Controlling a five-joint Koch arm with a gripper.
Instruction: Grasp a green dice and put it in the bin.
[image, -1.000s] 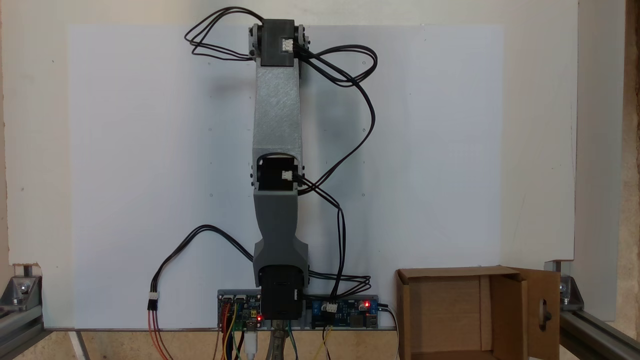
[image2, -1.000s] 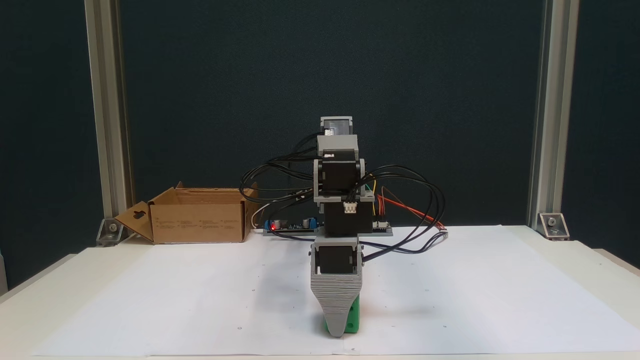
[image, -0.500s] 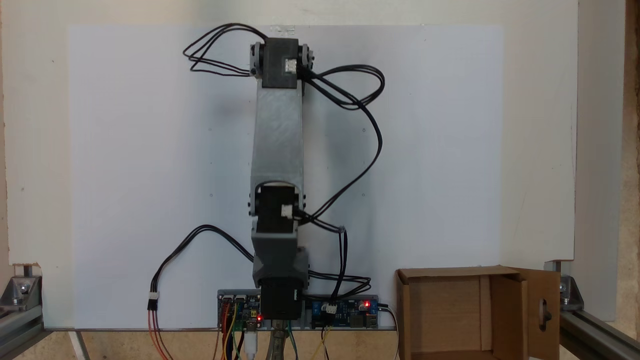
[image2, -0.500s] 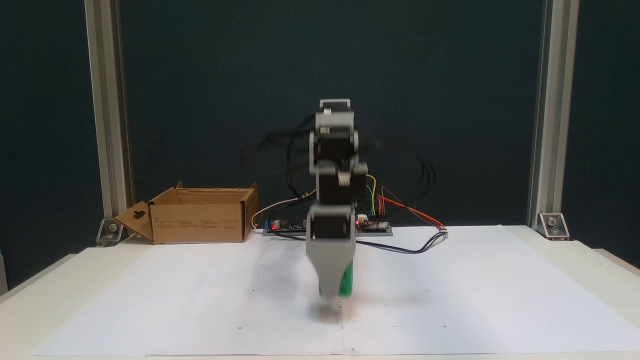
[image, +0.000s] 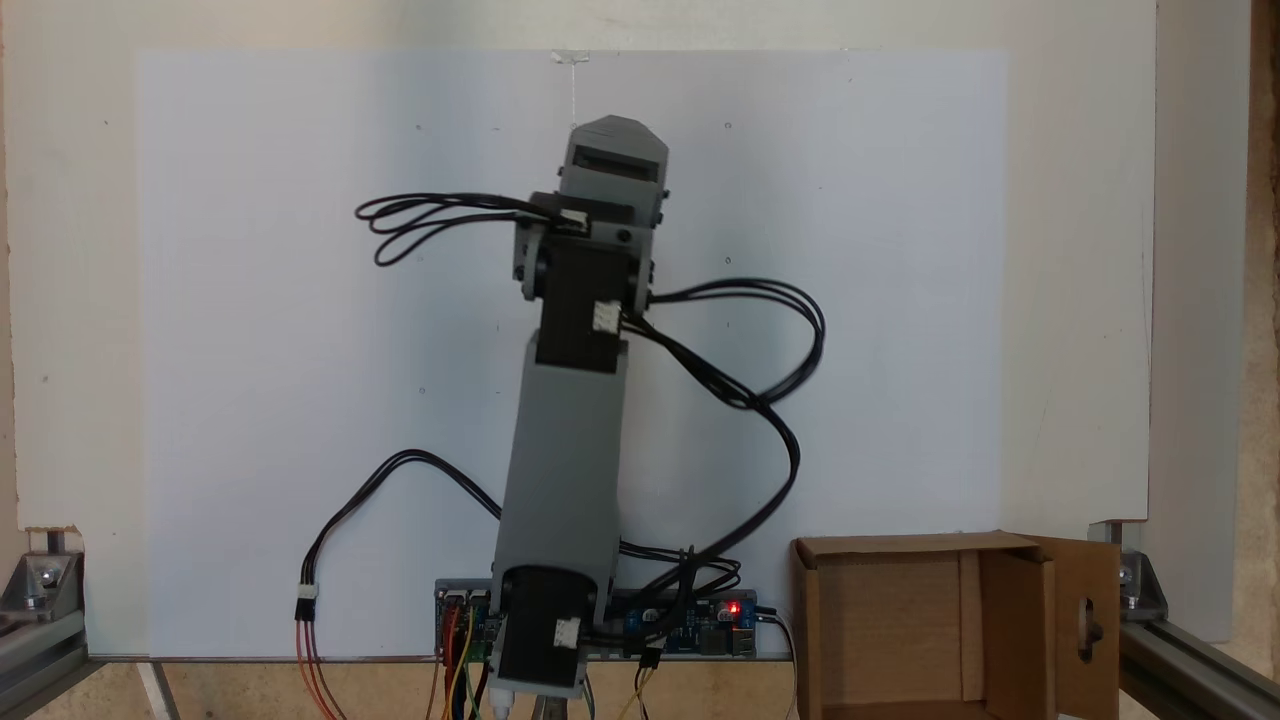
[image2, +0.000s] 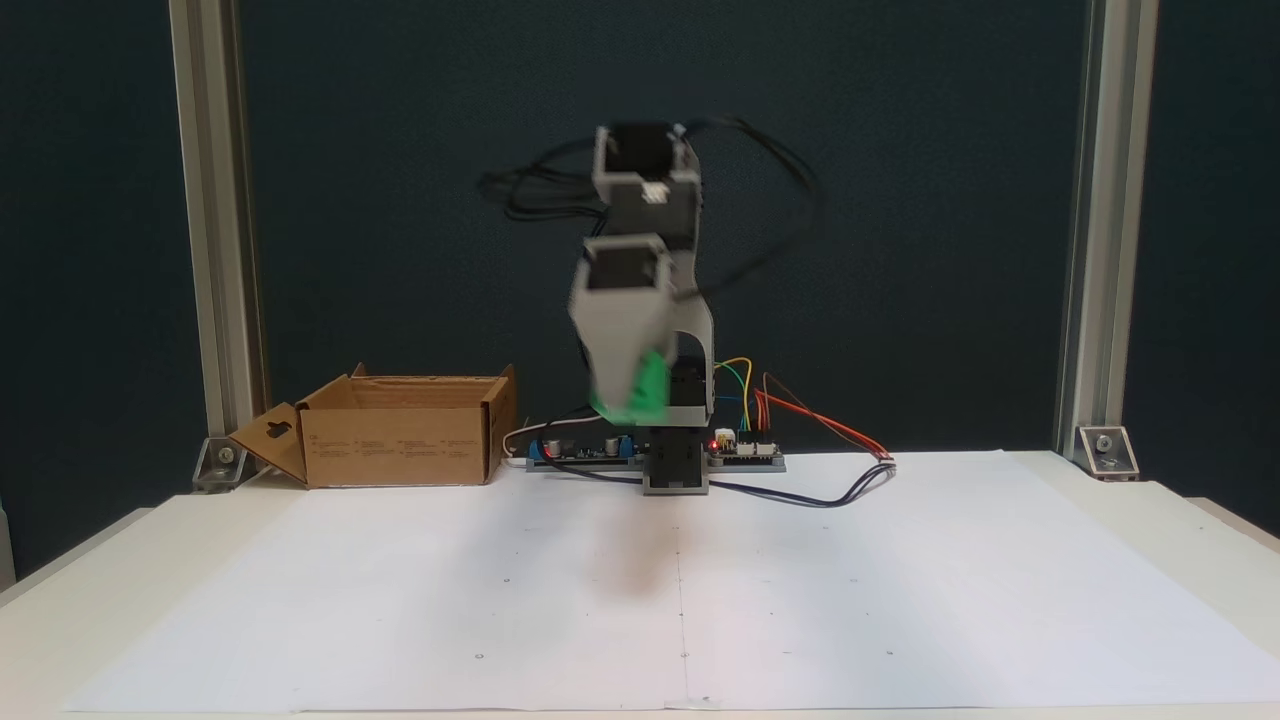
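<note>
While the green dice (image2: 645, 385) sits pinched in the closed gripper (image2: 625, 400), high above the white paper (image2: 400, 600), the carry to the bin looks to be the step in hand. Motion blur hides the jaw tips, but the dice hangs clear of any support. From the gripper, the bin (image2: 400, 440) lies lower and well off to the left in this front-on fixed view, open top up. Next, I judge, the arm (image: 565, 440) must swing over that opening before letting go.
</note>
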